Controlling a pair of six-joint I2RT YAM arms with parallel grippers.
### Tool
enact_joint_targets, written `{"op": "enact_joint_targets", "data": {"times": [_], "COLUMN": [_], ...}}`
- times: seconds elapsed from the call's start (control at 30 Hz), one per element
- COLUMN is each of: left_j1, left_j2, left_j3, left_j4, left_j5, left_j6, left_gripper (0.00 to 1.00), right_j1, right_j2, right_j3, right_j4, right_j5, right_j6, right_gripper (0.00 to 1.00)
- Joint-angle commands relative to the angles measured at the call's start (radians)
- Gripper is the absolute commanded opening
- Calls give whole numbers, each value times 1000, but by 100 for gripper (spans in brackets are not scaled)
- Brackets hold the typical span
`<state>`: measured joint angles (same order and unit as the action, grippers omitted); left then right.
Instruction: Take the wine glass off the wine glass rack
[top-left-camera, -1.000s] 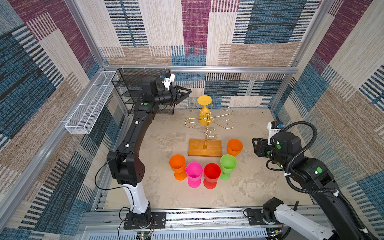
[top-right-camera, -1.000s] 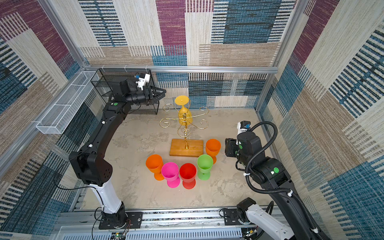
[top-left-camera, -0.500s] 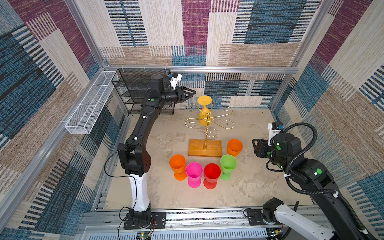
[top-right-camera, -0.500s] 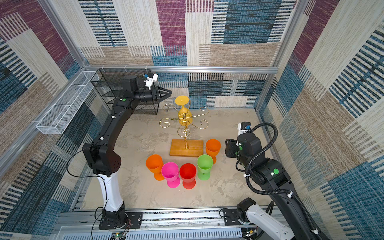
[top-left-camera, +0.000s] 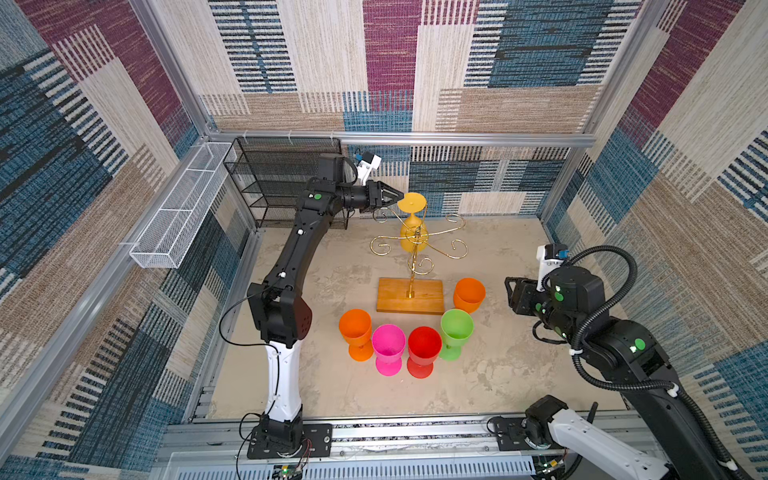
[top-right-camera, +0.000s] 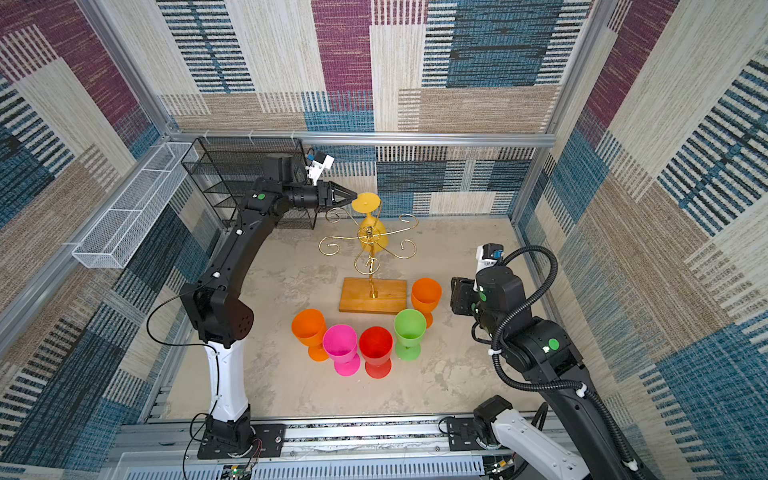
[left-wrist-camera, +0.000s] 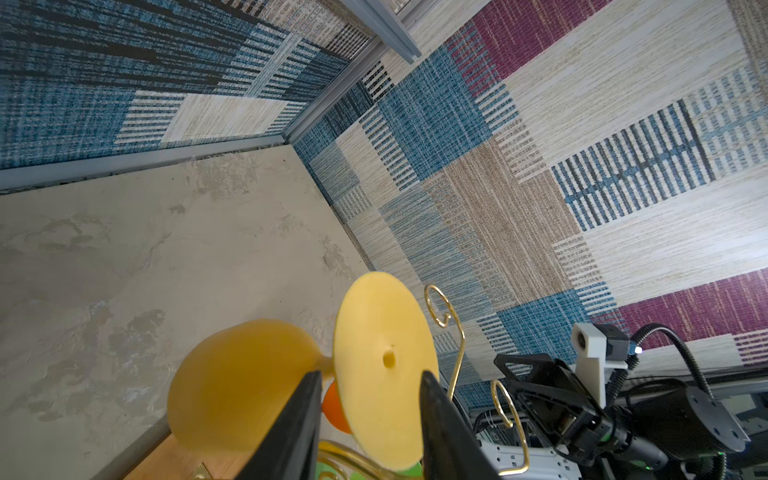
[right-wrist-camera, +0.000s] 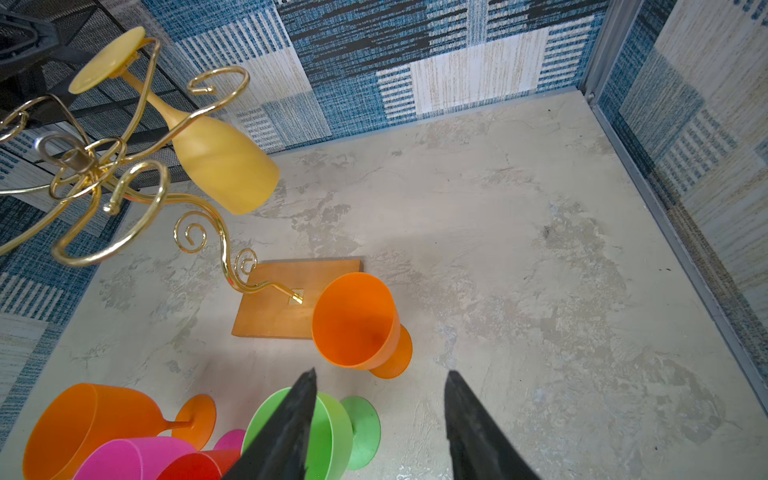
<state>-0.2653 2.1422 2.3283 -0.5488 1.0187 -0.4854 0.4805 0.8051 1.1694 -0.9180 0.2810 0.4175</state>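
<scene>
A yellow wine glass (top-left-camera: 411, 237) (top-right-camera: 372, 232) hangs upside down on the gold wire wine glass rack (top-left-camera: 409, 296) (top-right-camera: 372, 296), its round foot on top. My left gripper (top-left-camera: 398, 195) (top-right-camera: 353, 194) reaches in level from the left at the height of that foot. In the left wrist view the foot of the wine glass (left-wrist-camera: 382, 332) sits between the jaws of the left gripper (left-wrist-camera: 370, 376). One finger is at its rim and a small gap shows at the other, so the gripper is open. My right gripper (top-left-camera: 510, 291) (right-wrist-camera: 381, 374) hangs open and empty, low at the right.
Several coloured glasses stand upright in front of the rack's wooden base: orange (top-left-camera: 355, 332), pink (top-left-camera: 388, 345), red (top-left-camera: 424, 347), green (top-left-camera: 456, 330) and a second orange (top-left-camera: 469, 293). A black mesh shelf (top-left-camera: 282, 183) and a white mesh basket (top-left-camera: 178, 208) line the back left.
My left arm has stretched to the right, bringing its gripper from beside the black shelf to the yellow glass's foot, with the jaws narrowing. The right arm has not moved.
</scene>
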Motion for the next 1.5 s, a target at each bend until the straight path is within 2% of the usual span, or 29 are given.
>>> {"op": "enact_joint_targets", "data": {"times": [0.0, 0.1, 0.37, 0.63, 0.9, 1.47], "left_j1": [-2, -2, -3, -3, -3, -3], "left_j2": [2, 7, 28, 42, 42, 64], "left_j3": [12, 30, 69, 82, 95, 121], "left_j4": [-55, -97, -103, -110, -127, -149], "left_j5": [-22, -54, -25, 4, 31, 59], "left_j6": [68, 105, 103, 106, 128, 139], "left_gripper": [42, 43, 42, 34, 31, 17], "right_j1": [0, 0, 0, 0, 1, 0], "right_j2": [0, 0, 0, -2, -6, -12], "right_j3": [-4, -6, -13, -23, -30, -42], "right_j4": [39, 44, 52, 57, 59, 66], "right_j5": [7, 3, 7, 11, 13, 17], "right_j6": [1, 0, -5, -6, -6, -7], "right_gripper": [52, 52, 52, 52, 53, 54]}}
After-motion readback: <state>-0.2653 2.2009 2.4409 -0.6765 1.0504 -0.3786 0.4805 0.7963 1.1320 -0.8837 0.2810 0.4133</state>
